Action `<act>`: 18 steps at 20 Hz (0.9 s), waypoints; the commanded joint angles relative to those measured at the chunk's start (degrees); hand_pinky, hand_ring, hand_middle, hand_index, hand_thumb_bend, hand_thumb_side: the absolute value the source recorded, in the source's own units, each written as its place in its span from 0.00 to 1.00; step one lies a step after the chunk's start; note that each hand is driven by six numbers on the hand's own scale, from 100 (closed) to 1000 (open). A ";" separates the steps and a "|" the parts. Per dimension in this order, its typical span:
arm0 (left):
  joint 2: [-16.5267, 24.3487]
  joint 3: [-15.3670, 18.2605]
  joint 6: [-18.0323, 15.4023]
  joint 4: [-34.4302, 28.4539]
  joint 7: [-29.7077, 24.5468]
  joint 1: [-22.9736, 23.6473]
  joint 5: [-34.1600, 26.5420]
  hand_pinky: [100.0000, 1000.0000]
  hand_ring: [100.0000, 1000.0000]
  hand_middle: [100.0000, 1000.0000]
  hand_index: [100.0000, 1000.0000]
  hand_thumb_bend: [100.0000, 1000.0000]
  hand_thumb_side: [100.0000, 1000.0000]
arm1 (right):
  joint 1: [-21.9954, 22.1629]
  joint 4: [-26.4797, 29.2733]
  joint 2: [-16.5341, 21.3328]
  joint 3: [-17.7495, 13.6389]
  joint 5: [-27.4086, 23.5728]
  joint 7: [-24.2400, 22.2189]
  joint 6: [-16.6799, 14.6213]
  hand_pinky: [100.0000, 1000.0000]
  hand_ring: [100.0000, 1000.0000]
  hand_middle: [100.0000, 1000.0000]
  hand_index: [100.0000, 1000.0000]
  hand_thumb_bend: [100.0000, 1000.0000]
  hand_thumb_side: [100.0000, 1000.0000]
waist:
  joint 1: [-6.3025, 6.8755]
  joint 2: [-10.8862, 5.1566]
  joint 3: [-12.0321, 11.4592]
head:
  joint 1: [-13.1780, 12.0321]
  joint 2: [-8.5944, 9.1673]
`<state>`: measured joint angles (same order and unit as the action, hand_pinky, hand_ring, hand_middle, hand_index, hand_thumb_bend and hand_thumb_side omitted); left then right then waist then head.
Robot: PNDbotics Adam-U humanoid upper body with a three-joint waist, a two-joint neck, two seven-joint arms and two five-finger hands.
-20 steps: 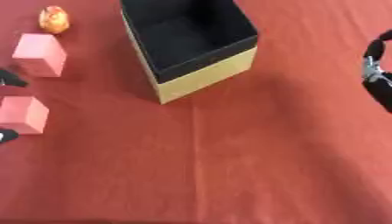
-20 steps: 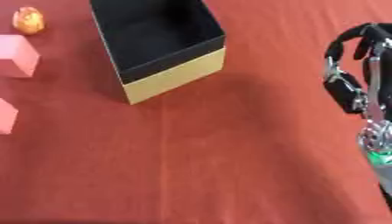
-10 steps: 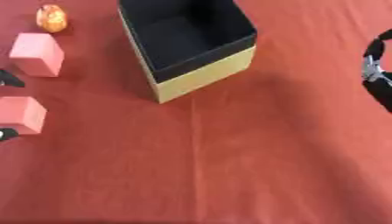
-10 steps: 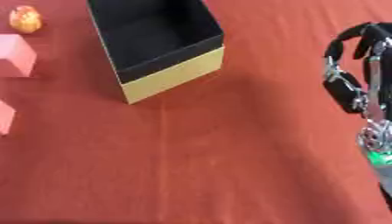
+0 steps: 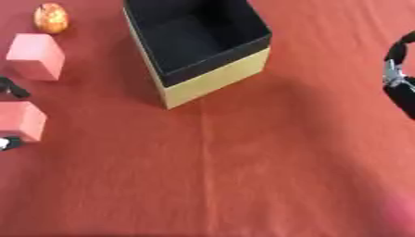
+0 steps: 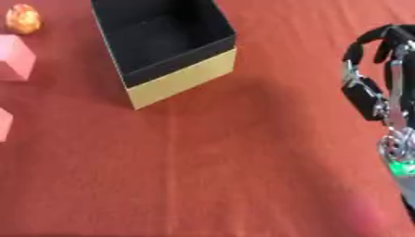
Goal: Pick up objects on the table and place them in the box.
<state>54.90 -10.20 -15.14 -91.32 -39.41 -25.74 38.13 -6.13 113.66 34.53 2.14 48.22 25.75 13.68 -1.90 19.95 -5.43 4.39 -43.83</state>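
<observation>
The open box (image 5: 212, 78), black inside with tan outer walls, stands at the top middle and holds nothing. To its left lie an orange egg-shaped thing (image 5: 50, 17) and a pink block (image 5: 35, 56). A second pink block (image 5: 19, 120) sits at the left edge. Only two black fingertips of my left hand (image 5: 11, 87) show there, one just above this block and one at its lower corner, spread on either side of it. My right hand (image 6: 365, 92) hangs at the right edge with fingers curled, holding nothing, well clear of the box.
A red cloth (image 5: 243, 176) covers the whole table, with a faint crease running down from the box's near corner. My right forearm, with a green light (image 6: 399, 165), comes in at the lower right.
The whole picture has drifted very slightly; my left hand has moved slightly, but neither my right hand nor any object has visibly moved.
</observation>
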 commanded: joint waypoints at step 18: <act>0.87 1.33 3.03 -3.31 4.86 -0.69 1.73 0.53 0.64 0.59 0.81 0.25 0.16 | -0.28 0.93 0.63 -0.43 -0.48 0.52 0.17 0.00 0.07 0.21 0.46 0.00 0.00 | 0.25 -1.05 -0.01 | 0.34 -0.29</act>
<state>54.41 -10.06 -12.46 -93.50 -34.81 -25.99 40.30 -6.22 113.66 34.41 2.15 47.90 26.07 13.81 -1.86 20.09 -5.37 4.60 -43.83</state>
